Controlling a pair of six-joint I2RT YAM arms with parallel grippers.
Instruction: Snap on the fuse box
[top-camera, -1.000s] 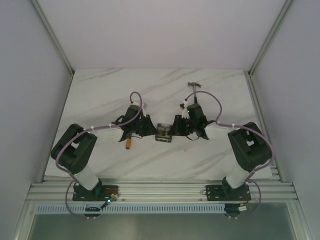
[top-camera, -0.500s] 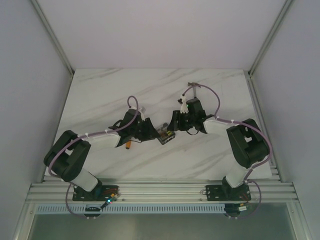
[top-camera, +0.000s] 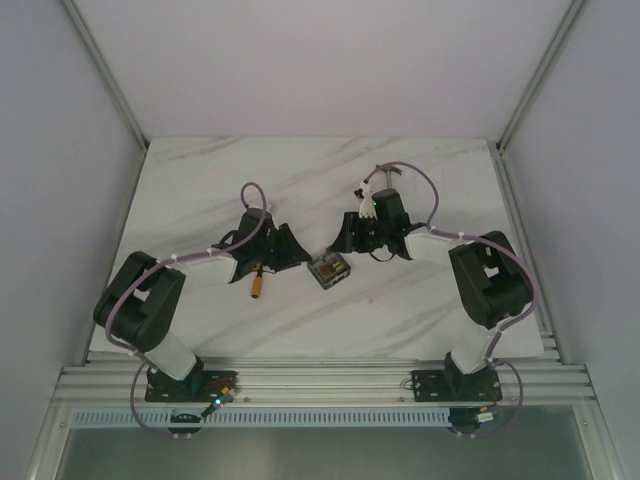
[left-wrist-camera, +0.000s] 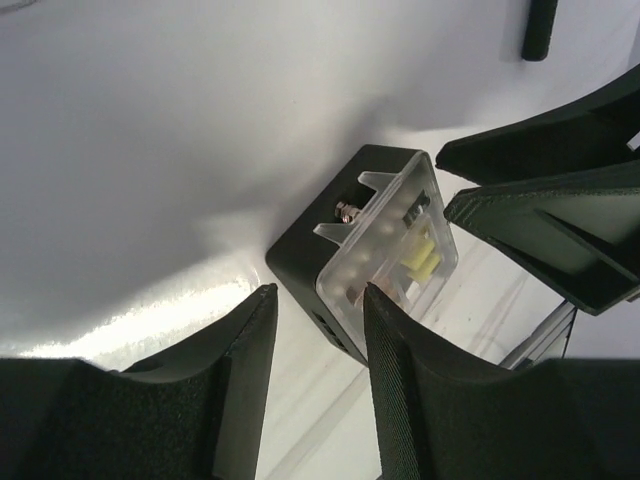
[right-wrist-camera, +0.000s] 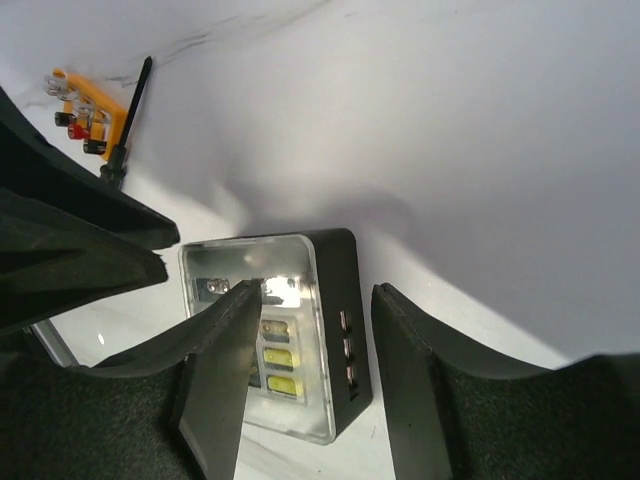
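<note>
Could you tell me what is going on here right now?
The robot is working on a fuse box that sits on the table, its clear lid on top. The left gripper and the right gripper are open close by it, holding nothing. Whether the lid has latched cannot be told.

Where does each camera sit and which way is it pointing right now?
Top external: above, behind the bases, looking down on the table; both arms show, left hand and right hand flanking the fuse box.
Left wrist: on the left arm, looking past its own fingers at the box; right hand beyond.
Right wrist: on the right arm, looking past its own fingers at the box; left hand beyond.
Shared: all three show the box.
</note>
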